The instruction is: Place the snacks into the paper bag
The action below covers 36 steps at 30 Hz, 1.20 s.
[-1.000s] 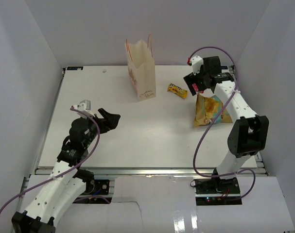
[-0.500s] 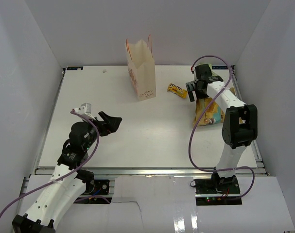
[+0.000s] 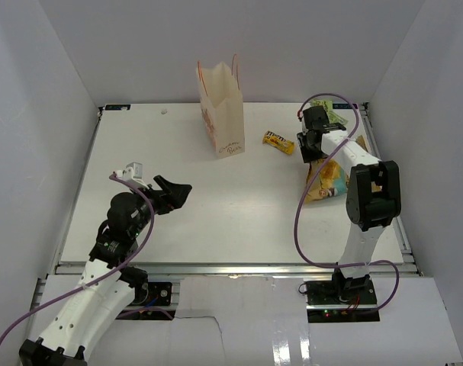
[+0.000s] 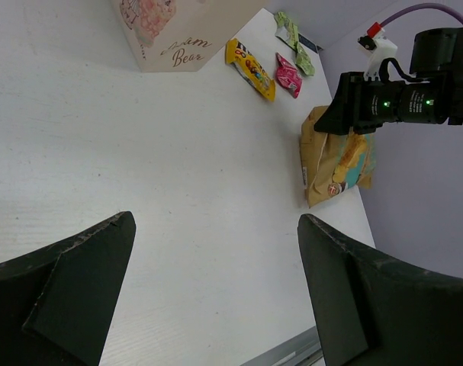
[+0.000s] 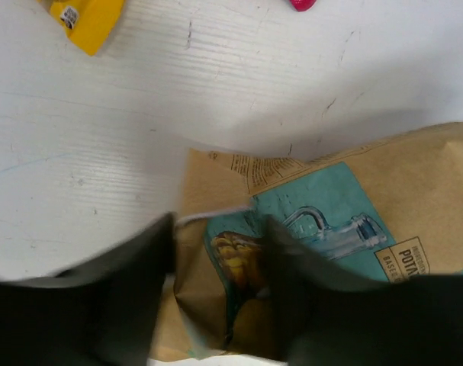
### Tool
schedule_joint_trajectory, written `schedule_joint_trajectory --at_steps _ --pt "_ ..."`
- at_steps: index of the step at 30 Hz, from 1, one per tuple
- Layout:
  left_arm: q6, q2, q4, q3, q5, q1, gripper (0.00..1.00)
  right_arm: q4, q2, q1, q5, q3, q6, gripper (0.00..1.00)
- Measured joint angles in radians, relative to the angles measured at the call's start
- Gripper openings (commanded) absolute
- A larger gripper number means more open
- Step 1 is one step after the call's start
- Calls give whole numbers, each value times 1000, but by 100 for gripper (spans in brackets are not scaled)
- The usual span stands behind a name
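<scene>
Snacks are lying on the right part of the table, all outside the paper bag. Nearest, the left arm is rising from its base at the near left corner and bending forward at the elbow. It is carrying the left tool above the bare left-middle of the table, aimed toward the far right. That tool's fingers are standing wide apart and holding nothing.

Farther in, on the right, the chip bag is lying flat. The right arm is arching up over it from its base and bending down at the wrist. The right tool is pointing down at the far end of the bag. Its fingers are sitting half-parted on either side of the bag's edge, blurred; I cannot tell whether they are pinching it.

Just beyond, the yellow packet and the pink packet are lying side by side. The green packet is lying farther back near the right edge.

Farthest, the paper bag is standing upright, well apart from the chip bag.
</scene>
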Motion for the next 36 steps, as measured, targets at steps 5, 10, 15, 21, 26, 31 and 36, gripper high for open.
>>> schedule_joint_trajectory --at_steps 5,10,15,21,26,31,36 --pt "-2 -1 -1 0 3 0 98 1 -2 2 -24 -7 -15 8" --pt "-1 -6 -11 0 3 0 98 -5 -48 -11 -148 -7 -47 8" --pt "-1 -11 -11 0 3 0 98 5 -191 -31 -369 16 -77 8" --pt "1 -1 2 0 19 0 98 97 -335 -33 -529 131 22 8" --pt "8 35 97 0 90 0 98 171 -330 -21 -582 271 162 8" --pt "11 123 205 18 172 0 98 246 -272 1 -603 418 312 8" --pt "11 186 251 57 220 0 98 422 -187 43 -759 544 389 8"
